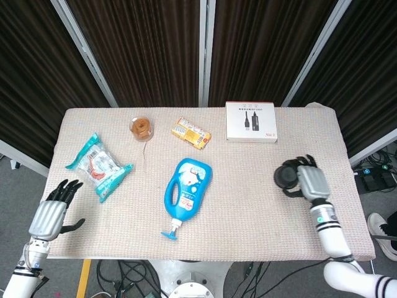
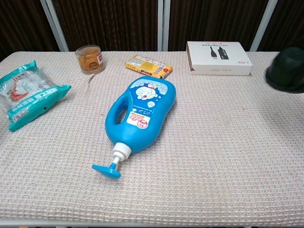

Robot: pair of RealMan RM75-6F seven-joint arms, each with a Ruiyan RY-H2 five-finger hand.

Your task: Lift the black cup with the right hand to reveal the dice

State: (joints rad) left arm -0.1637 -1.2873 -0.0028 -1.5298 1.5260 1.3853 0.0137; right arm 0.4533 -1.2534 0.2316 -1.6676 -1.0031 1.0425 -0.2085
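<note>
right robot hand (image 1: 308,181) holds black cup (image 1: 286,176)

Legible txt on white box

The round, matte black cup (image 1: 286,176) is above the right side of the beige woven table, gripped by the right hand (image 1: 308,181). Its tilt is unclear.

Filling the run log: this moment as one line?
right hand: holds black cup above table | left hand: open, idle | dice: not visible
</note>
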